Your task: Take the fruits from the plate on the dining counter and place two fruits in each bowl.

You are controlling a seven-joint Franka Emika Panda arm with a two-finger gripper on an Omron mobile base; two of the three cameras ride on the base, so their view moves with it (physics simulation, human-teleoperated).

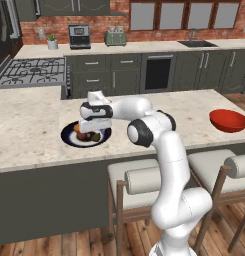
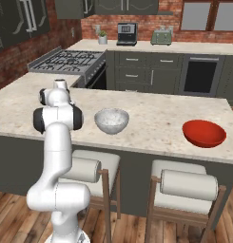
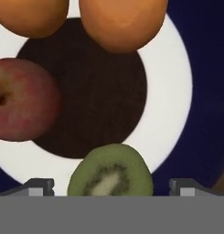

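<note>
In the hand view my gripper (image 3: 112, 187) is open and close over the plate (image 3: 207, 68), its fingertips (image 3: 38, 186) wide apart on either side of the green kiwi half (image 3: 111, 173). A red apple (image 3: 22, 100) lies to the left, and two orange fruits (image 3: 122, 23) (image 3: 31, 16) at the top. From the left base view the gripper (image 1: 94, 129) hangs low over the dark plate (image 1: 69, 134) on the dining counter (image 1: 29, 135). The red bowl (image 1: 229, 120) (image 2: 204, 133) stands far right, and the grey-white bowl (image 2: 111, 120) at mid-counter.
Two padded stools (image 1: 139, 180) (image 2: 189, 185) stand along the counter's front edge. Behind are the stove (image 1: 34, 70), a toaster (image 1: 115, 37) and dark cabinets. Bare counter lies between the bowls (image 2: 156, 123).
</note>
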